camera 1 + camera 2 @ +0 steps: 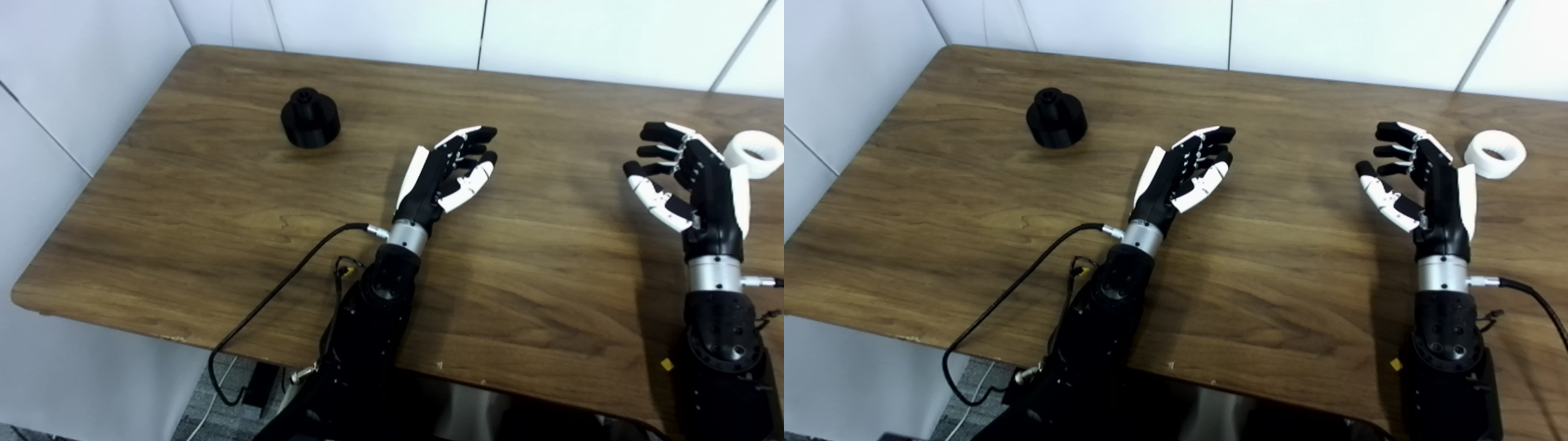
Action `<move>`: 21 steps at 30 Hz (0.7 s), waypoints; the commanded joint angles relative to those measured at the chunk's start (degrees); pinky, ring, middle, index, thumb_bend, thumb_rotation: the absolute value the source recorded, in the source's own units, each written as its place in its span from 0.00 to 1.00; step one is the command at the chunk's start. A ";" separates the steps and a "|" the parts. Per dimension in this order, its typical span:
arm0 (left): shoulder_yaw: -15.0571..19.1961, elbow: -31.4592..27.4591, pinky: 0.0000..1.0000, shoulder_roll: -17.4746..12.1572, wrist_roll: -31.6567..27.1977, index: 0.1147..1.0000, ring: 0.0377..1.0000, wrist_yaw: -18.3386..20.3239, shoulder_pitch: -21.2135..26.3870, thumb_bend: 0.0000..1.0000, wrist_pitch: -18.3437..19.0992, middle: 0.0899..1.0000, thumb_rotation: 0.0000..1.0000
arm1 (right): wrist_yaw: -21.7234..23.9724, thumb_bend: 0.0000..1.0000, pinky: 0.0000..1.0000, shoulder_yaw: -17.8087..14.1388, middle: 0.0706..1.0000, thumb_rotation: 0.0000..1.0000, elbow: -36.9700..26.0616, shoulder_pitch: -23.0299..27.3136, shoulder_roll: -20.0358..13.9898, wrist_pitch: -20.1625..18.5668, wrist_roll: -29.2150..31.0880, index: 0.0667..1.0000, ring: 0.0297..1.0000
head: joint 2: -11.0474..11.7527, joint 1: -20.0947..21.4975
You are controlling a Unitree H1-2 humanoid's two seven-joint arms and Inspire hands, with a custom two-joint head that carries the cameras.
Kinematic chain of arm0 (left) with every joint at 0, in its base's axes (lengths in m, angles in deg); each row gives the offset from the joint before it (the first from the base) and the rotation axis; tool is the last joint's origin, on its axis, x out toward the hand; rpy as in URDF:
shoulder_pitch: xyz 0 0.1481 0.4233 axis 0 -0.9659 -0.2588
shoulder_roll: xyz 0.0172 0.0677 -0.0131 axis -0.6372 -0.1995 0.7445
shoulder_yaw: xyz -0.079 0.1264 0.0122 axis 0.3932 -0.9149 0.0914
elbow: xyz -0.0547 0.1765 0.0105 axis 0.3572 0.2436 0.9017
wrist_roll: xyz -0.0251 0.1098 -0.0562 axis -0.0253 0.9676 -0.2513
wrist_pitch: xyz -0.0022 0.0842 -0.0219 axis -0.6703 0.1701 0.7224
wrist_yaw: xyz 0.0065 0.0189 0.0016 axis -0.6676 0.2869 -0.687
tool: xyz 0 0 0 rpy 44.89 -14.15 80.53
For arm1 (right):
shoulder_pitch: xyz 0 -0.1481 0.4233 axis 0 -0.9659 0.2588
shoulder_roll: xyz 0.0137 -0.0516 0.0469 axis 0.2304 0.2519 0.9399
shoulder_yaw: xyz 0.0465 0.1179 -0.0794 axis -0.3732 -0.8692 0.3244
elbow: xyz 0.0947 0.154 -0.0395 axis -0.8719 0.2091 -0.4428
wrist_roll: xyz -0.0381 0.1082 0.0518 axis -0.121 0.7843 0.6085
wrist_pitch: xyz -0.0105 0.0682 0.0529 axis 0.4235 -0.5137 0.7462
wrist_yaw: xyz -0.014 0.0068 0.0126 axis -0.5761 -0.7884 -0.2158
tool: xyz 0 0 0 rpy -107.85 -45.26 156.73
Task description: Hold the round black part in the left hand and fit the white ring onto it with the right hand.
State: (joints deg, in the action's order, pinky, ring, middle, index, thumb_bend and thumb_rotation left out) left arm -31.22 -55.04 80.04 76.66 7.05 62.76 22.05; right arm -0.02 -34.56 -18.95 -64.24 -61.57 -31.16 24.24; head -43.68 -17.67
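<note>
Two hands hover over the wooden table [968,202], and neither holds anything. Far off toward the back left corner sits the round black part [1056,127], upright on the wood with its narrower neck pointing up, well apart from both arms. Over at the right side, near the back, the white ring [1494,154] lies flat on the tabletop, its hole facing up. The left hand [1185,174] is out near the middle of the table, palm turned inward, fingers stretched forward and spread a little, thumb out to the side, nothing between them. It is a good way short of the black part. The right hand [1421,184] stands raised with its palm facing left, fingers curled loosely but apart and empty. The ring lies just beyond and to the right of it, close to the back of the hand; in the left eye view the hand overlaps the ring's edge, though the other view shows a gap between them. A black cable [1017,294] loops from the left wrist down over the table's front edge.
</note>
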 commanded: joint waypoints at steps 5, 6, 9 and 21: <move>0.07 -1.18 0.74 -0.57 1.38 0.73 0.79 -1.03 0.95 0.40 -1.42 0.80 0.46 | -0.16 0.49 0.53 0.04 0.69 0.26 1.22 -0.06 -0.80 2.66 -0.88 0.69 0.65 | 0.02 0.10; 0.16 -1.41 0.73 -0.72 1.49 0.74 0.79 -1.12 0.93 0.41 -1.45 0.80 0.46 | -0.14 0.49 0.53 0.03 0.69 0.25 1.28 -0.02 -0.78 2.79 -0.78 0.69 0.65 | 0.02 0.10; 0.45 -3.25 0.73 -1.65 2.80 0.74 0.78 -1.40 0.80 0.43 -0.48 0.80 0.49 | -0.02 0.49 0.53 0.00 0.69 0.23 1.43 0.10 -0.78 2.93 -0.53 0.69 0.65 | 0.17 -0.05; -3.11 -12.60 0.74 -8.21 26.21 0.77 0.85 -3.70 1.59 0.55 12.52 0.85 0.53 | -0.28 0.48 0.57 0.49 0.69 0.20 1.22 0.21 -0.37 1.96 -1.64 0.68 0.67 | 0.40 0.29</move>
State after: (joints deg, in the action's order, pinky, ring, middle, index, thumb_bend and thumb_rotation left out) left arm -33.93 -65.61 71.98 100.17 4.80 61.86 33.69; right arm -0.03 -34.39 -18.40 -63.79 -61.62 -30.83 23.70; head -43.24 -17.32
